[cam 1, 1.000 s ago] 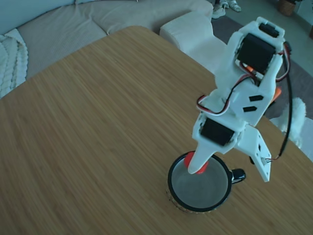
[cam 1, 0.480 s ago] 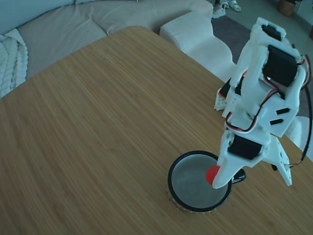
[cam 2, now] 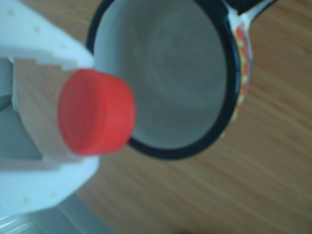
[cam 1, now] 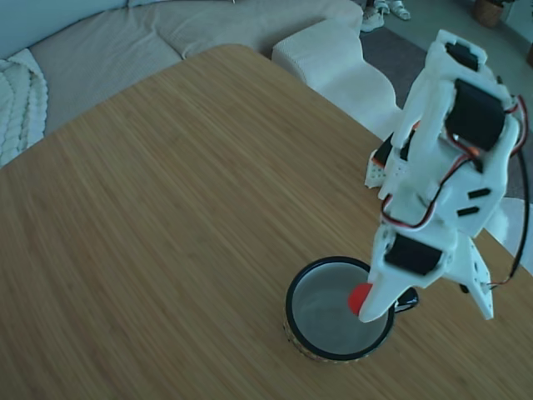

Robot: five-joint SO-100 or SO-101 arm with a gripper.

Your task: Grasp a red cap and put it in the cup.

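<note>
Red plastic marks the small round bottle cap (cam 1: pixel 360 298), which is held pinched in the white two-finger gripper (cam 1: pixel 371 307) over the mouth of the wide round mug with the glossy black rim and pale grey inside, the cup (cam 1: pixel 296 321). In the other view the red cap (cam 2: pixel 95 112) is seen pinched between the tips of both white fingers (cam 2: pixel 48 58) of the gripper (cam 2: pixel 63 117), with its edge overlapping the cup's black rim (cam 2: pixel 161 151); the cup's inside is seen empty, so the carrying step is judged to be nearly done and the drop not yet made.

For the next move, the cap would best be brought a little further over the middle of the opening, since it hangs close to the rim on the handle side in the fixed view, and the fingers then parted so that it falls inside. A release too near the rim could let the cap glance off onto the light wooden bench (cam 1: pixel 166 208).

Below and just beside the gripper, the cup's small black handle (cam 1: pixel 405 299) is partly hidden by the arm. Well behind the gripper, beyond the bench edge, a beige sofa (cam 1: pixel 100 46) and a pale cushion (cam 1: pixel 329 54) are seen. Nothing stands between the cap and the cup.
</note>
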